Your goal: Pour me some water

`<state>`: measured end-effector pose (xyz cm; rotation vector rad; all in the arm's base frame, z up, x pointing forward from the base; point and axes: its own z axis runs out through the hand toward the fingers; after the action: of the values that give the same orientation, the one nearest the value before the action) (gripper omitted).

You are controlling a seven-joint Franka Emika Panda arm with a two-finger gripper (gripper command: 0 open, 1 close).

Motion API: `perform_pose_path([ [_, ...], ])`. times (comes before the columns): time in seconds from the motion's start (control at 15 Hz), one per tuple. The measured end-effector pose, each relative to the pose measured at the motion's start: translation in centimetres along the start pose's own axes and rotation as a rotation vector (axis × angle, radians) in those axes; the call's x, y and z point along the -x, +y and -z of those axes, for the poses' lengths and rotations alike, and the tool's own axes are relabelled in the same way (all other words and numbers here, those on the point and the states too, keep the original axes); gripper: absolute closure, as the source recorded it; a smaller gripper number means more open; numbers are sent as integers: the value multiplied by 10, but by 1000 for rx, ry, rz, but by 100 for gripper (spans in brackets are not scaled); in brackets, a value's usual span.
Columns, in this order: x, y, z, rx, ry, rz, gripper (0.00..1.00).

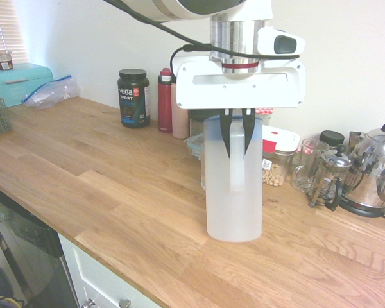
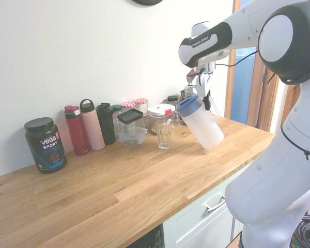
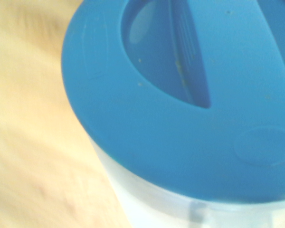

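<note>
Both exterior views are bright, with pale highlights on the wall [image 2: 93, 51]. Daylight shows through the blinds [image 1: 5, 31] at one edge. Glare whitens patches of the counter [image 1: 346, 247], and the kettle [image 1: 374, 170] shines with reflections. The wrist view is soft: the lid [image 3: 180, 156] looks slightly blurred, and the wood beyond is out of focus.

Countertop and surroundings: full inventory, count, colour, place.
pitcher: 1, frosted white, blue-lidded, tilted, in gripper
drinking glass: 1, clear, beside pitcher
countertop: 1, wooden, along wall
Vega Sport tub: 1, black, by wall
bottles: 2, red and pink, beside tub
tumbler: 1, black, beside pink bottle
food containers: 2, clear, behind glass
kettle: 1, silver, beside French press
French press: 1, clear-silver, beside mug
mug: 1, clear, behind pitcher
box: 1, teal, far end
gripper: 1, black-fingered, at pitcher
</note>
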<state>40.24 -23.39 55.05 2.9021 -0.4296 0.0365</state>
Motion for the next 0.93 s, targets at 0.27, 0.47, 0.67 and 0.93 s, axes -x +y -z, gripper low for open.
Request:
perform_pose_path([
  [0.27,-5,-20,1,89,-23,87,100],
  [0.47,-12,-42,-2,134,-31,114,100],
  [0.67,-24,-60,1,178,-35,118,100],
  [0.93,-40,-73,6,245,-54,120,100],
])
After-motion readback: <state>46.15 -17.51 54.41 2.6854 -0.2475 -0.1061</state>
